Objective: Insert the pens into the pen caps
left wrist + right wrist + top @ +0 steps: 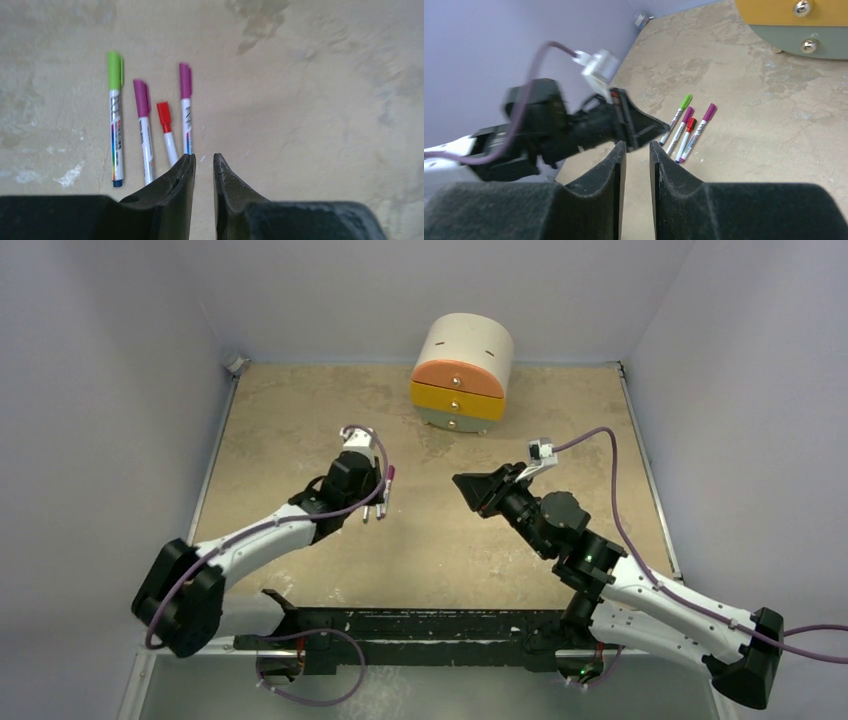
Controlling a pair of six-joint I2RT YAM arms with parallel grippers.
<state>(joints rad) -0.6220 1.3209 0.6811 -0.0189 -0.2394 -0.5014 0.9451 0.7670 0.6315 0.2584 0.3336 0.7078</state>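
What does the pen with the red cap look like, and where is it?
The red-capped pen is thin, with a white plastic-looking barrel and a short bright red cap already on. It lies flat on the beige table, slightly tilted, with a purple-capped pen on one side and a second purple-capped pen on the other. Its other end is hidden behind the left end effector, which holds nothing.

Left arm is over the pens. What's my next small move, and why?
Probably lift the left tool straight up and back. All four pens lie side by side with caps on, and the tool is slightly parted and empty, so nothing looks left to insert.
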